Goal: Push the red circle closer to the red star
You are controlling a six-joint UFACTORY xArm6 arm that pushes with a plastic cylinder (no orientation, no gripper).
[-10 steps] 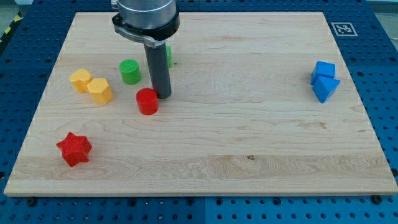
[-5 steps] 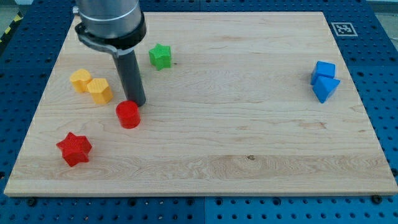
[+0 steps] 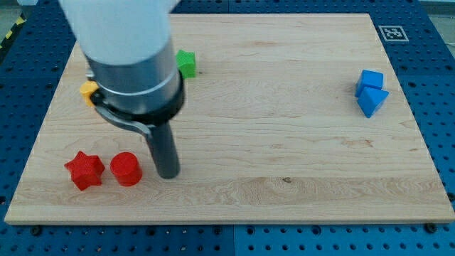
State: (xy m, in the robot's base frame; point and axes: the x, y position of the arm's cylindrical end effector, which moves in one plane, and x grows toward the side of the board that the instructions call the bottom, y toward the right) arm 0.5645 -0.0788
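Camera view shows you the red circle (image 3: pixel 126 168) at the lower left of the wooden board (image 3: pixel 284 142), just beside the red star (image 3: pixel 85 170) on its left. My tip (image 3: pixel 169 173) stands just right of the circle; you can see that they do not touch. No claw exists here, only the rod.

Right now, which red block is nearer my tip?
The red circle. It sits just to the view's left of my tip, between it and the red star, which lies farther to the view's left.
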